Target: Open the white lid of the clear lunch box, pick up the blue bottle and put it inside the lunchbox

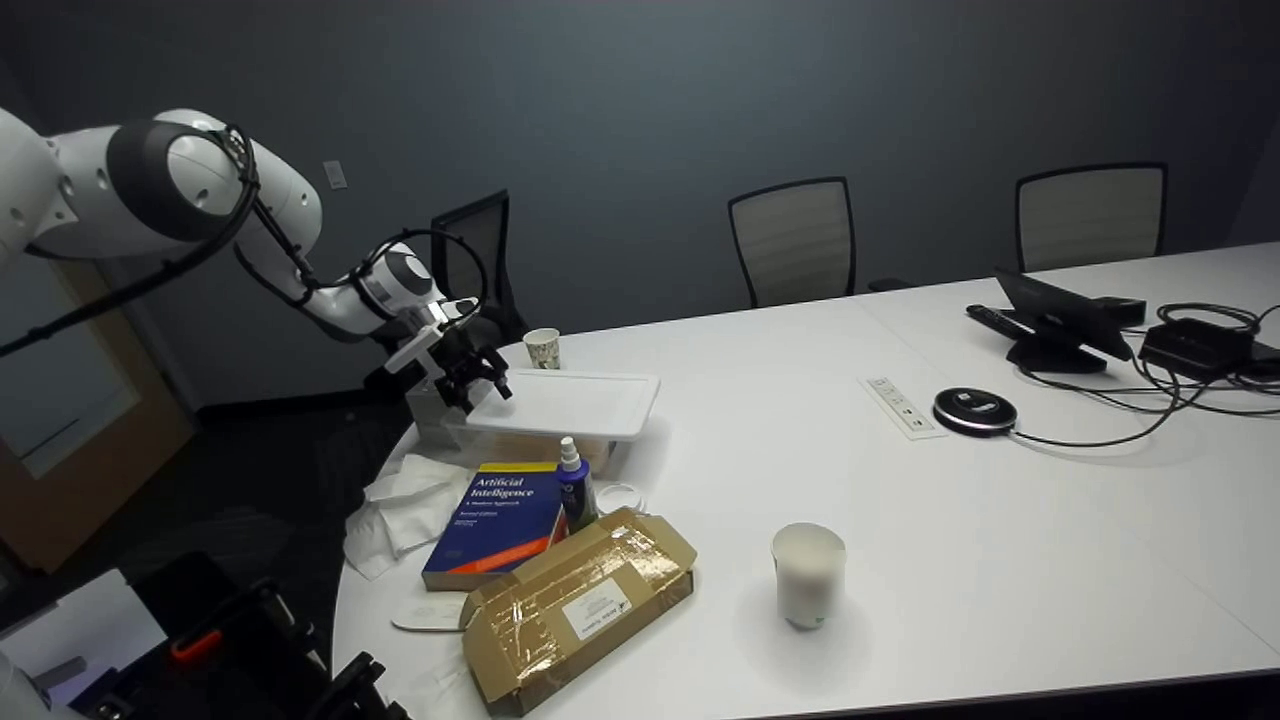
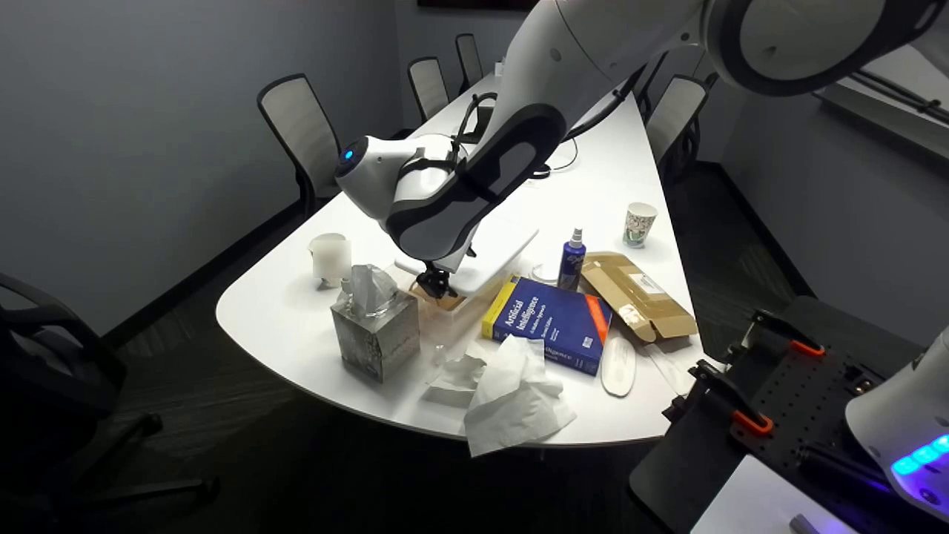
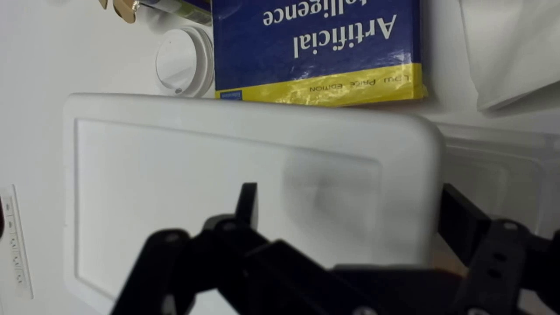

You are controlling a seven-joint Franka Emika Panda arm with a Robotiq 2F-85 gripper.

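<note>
"How were the jaws?"

"Spread wide. I had the gripper at the white lid, one finger over it, the other just past its edge."

"And the lunch box?"

"Partly uncovered (my wrist view showed it). The blue bottle stood upright on the table, just beside the book."

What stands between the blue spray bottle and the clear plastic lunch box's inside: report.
The white rectangular lid covers much of the lunch box, leaving one end uncovered. A white round lid lies between bottle and box, a blue textbook beside both.
</note>
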